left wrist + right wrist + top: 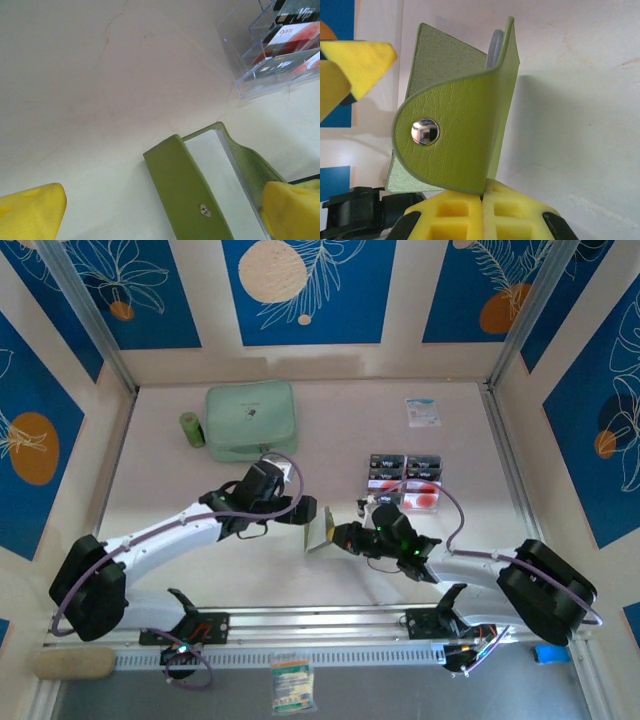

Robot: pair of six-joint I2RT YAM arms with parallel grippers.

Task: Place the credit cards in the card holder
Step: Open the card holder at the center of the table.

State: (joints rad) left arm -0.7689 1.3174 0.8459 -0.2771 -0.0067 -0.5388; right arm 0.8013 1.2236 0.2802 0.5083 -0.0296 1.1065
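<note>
The olive-green card holder hangs open in mid-table, held upright by its edge in my shut right gripper. In the right wrist view its flap with the snap button curls toward the camera above my right gripper. My left gripper stands open just left of the card holder, whose pale grey inside faces up between the yellow fingertips. The credit cards, black "VIP" ones and pale ones with red, lie in a clear tray to the right, and neither gripper holds one.
A mint-green zip case and a small green cylinder sit at the back left. A white-and-blue packet lies at the back right. Metal rails border the table on both sides.
</note>
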